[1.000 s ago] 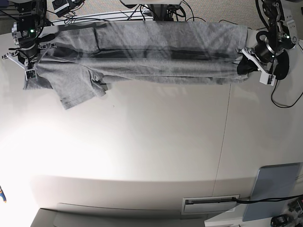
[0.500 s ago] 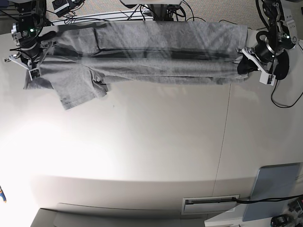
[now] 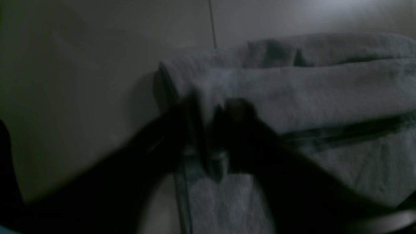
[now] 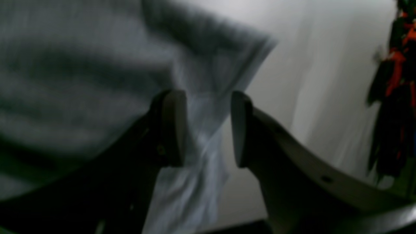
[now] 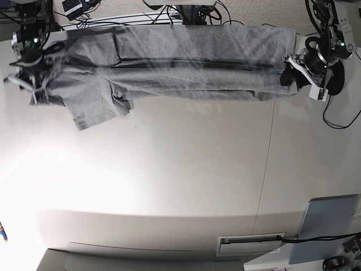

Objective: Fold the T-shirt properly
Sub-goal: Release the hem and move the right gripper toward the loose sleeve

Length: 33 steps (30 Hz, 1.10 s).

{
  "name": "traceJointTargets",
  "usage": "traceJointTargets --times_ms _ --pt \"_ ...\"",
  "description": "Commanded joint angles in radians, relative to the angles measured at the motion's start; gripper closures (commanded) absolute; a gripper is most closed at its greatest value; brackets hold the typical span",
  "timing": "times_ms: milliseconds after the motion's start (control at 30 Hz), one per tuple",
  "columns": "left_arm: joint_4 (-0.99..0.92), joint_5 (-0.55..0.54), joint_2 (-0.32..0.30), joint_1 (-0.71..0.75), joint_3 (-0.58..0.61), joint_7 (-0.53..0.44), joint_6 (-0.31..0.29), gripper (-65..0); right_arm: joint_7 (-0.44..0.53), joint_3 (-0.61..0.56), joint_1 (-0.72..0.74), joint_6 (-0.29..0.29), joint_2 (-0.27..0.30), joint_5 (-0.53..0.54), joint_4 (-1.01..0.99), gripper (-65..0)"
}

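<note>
1. The desk (image 5: 186, 186) is the biggest thing in view: one pale surface with a thin seam running down it. Most of it is bare, with everything happening along the far edge in the base view.

2. One T-shirt (image 5: 180, 68) is seen, heather grey, stretched out as a long band across that far edge, already doubled over lengthwise by the look of the layered edges. One short sleeve (image 5: 93, 107) is flopped out towards the near side at the right arm's end. No lettering is visible from here. It's judged to be soft, light and totally limp, so nothing will hold its shape unless it's kept taut between two holds. It probably isn't slippery, but stacked layers can slide apart, so it's best taken at the end corners with all layers pinched together.

3. The left gripper (image 3: 208, 130) is at the shirt's other end, and its dark fingers (image 3: 240, 130) are opening around a bunch of the folded edge. That view is dim and blurry, so the number of layers between the fingers can't be told.

4. The right gripper (image 4: 208, 126) is set around a thin flap of cloth, but its fingers (image 4: 174, 126) are parted with a clear gap, so nothing is pinched there.

5. Count: one shirt, one desk, two grippers.
</note>
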Motion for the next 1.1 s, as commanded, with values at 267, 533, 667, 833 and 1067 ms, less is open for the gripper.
traceJointTargets --times_ms 267,533,667,833,1067 --pt "0.016 -0.014 -0.019 0.000 -0.008 -0.015 -0.004 -35.7 -0.078 0.010 0.243 0.055 -0.008 0.165 0.018 -22.7" --pt "0.016 -0.014 -0.019 0.000 -0.007 -0.015 -0.003 -35.7 -0.179 -0.049 0.465 0.115 -0.054 0.209 -0.183 -22.7" --pt "0.016 -0.014 -0.019 0.000 -0.007 -0.015 -0.003 -35.7 -0.189 -0.156 0.554 0.124 -0.054 0.208 -0.316 -22.7" --pt "0.016 -0.013 -0.019 0.000 -0.007 -0.015 -0.003 -35.7 -0.198 -0.270 0.626 0.122 -0.054 0.208 -0.436 -22.7" --pt "0.014 -0.013 -0.019 0.000 -0.007 -0.015 0.000 -35.7 -0.204 -0.345 0.641 0.100 -0.055 0.208 -0.497 -22.5"
